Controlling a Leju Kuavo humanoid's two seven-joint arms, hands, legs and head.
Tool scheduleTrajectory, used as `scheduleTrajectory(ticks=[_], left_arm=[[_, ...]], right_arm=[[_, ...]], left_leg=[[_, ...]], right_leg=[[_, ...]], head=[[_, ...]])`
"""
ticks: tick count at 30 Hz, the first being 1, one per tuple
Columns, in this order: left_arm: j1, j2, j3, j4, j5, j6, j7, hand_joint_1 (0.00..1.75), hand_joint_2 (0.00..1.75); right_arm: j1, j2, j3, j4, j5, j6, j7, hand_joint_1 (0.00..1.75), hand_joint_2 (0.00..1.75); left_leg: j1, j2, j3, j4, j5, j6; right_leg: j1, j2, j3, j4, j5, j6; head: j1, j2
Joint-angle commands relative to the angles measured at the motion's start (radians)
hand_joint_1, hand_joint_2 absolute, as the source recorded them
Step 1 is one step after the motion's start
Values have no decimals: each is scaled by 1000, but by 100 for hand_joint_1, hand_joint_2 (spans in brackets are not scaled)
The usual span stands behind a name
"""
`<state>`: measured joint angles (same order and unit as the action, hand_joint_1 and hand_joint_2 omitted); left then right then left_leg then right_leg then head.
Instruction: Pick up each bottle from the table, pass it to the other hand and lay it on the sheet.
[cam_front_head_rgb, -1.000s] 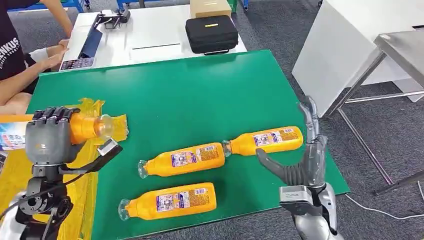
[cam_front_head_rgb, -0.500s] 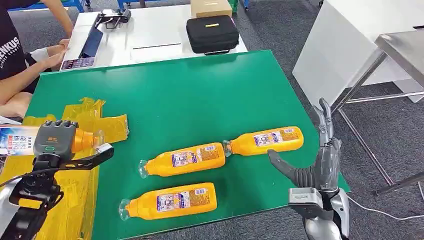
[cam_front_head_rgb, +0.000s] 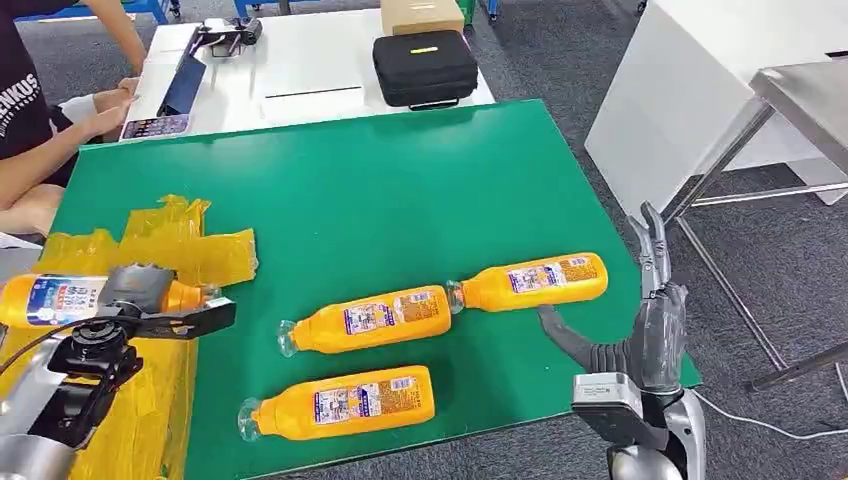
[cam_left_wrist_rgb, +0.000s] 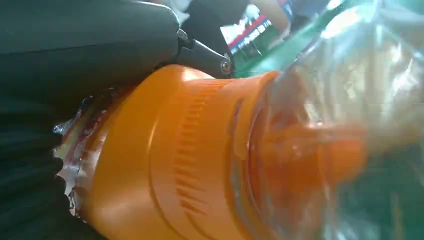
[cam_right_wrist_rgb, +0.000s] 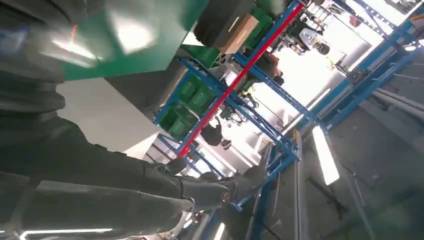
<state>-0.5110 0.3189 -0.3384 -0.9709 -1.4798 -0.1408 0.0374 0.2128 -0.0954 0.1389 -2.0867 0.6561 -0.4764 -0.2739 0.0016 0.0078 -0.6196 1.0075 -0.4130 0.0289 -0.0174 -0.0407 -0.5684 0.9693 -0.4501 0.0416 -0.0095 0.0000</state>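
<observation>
Left hand (cam_front_head_rgb: 130, 290) wrapped around an orange bottle (cam_front_head_rgb: 50, 298), held lying sideways above the yellow sheet (cam_front_head_rgb: 190, 250) at the bench's (cam_front_head_rgb: 400, 190) near left edge. Right hand (cam_front_head_rgb: 640, 330) off the right edge, fingers (cam_front_head_rgb: 652, 245) spread, holding nothing. Three more bottles (cam_front_head_rgb: 365, 320) lying flat on the green top.

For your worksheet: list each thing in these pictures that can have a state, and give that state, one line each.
Left hand: grips the held bottle, which lies level above the yellow sheet.
Right hand: open, holding nothing, at the table's right edge.
Three bottles on the green table: far, middle, near, all lying on their sides.
Black case: closed.
</observation>
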Motion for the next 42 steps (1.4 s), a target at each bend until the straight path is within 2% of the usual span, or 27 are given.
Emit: scheduleTrajectory(ticks=[1,4,6,7,8,13,16,18,21,28,29,33,34,36,40,42], left_arm=[[-66,-83,-26,144,57,7,-10,0,175],[-79,-96,-26,168,66,-9,5,0,175],[-93,-98,-35,191,73,-24,0,0,175],[-99,-98,-42,205,79,-27,-1,0,175],[-99,-101,-36,209,90,-26,-7,0,175],[-54,-116,17,123,240,8,-47,0,175],[-48,-114,16,105,248,4,-45,0,175],[-48,-114,16,105,248,4,-45,0,175],[-48,-114,16,105,248,4,-45,0,175],[105,-97,52,-340,490,-9,-50,0,175],[124,-97,58,-398,535,-12,-59,0,175],[148,-102,70,-458,583,-15,-68,0,175],[176,-138,120,-496,726,5,-136,0,175],[233,-159,152,-611,886,10,-212,0,175],[324,-188,208,-755,1121,-13,-277,0,175],[359,-211,229,-793,1172,1,-285,0,175]], right_arm=[[-5,35,-30,11,16,25,24,0,175],[-14,38,-28,16,19,33,36,0,175],[-18,38,-27,23,17,34,42,0,175],[-19,39,-26,27,15,33,46,0,175],[-19,41,-26,28,13,34,49,0,175],[-7,39,-31,34,-9,52,65,0,175],[-5,39,-31,35,-9,51,64,0,175],[-5,39,-31,35,-9,51,64,0,175],[-5,39,-31,35,-9,51,64,0,175],[-3,36,-32,37,-26,69,68,0,175],[-1,35,-33,35,-24,70,69,0,175],[1,31,-35,32,-23,73,69,0,175],[6,25,-36,29,-14,78,74,0,175],[17,11,-39,21,5,80,81,0,175],[37,-6,-42,6,49,89,88,0,175],[37,-11,-45,3,90,104,98,0,175]], left_leg=[[0,-3,3,-1,0,-1],[0,-3,3,-1,-1,-1],[1,-4,10,-1,-3,-3],[1,-4,10,-1,-3,-2],[0,-3,4,-1,-1,-1],[1,-2,8,-1,-2,-2],[1,-1,3,-1,-1,-1],[1,-1,8,-1,-2,-2],[1,-1,4,-1,-1,-1],[1,0,7,0,-4,-2],[1,0,3,0,-2,-1],[1,0,6,0,-3,-2],[1,0,2,0,-1,-1],[1,0,7,-1,-3,-2],[0,1,2,-1,-2,-1],[1,1,7,-1,-4,-1]], right_leg=[[0,0,4,-1,-1,-2],[0,0,4,-1,-1,-1],[1,2,12,-2,-4,-4],[1,2,12,-2,-4,-4],[0,0,6,-1,-2,-2],[0,3,10,-2,-2,-3],[0,1,5,-1,-1,-1],[0,3,9,-2,-3,-3],[0,2,6,-1,-1,-2],[1,4,8,-1,-3,-2],[1,3,4,-1,-2,-1],[1,4,7,-1,-3,-2],[0,2,4,-1,-1,-1],[0,4,8,-2,-2,-2],[0,3,3,-1,-1,-1],[0,5,9,-2,-3,-2]], head=[[0,0],[0,0],[0,0],[0,0],[0,0],[0,0],[0,0],[0,0],[0,0],[0,0],[0,0],[0,0],[0,0],[0,0],[0,0],[0,0]])
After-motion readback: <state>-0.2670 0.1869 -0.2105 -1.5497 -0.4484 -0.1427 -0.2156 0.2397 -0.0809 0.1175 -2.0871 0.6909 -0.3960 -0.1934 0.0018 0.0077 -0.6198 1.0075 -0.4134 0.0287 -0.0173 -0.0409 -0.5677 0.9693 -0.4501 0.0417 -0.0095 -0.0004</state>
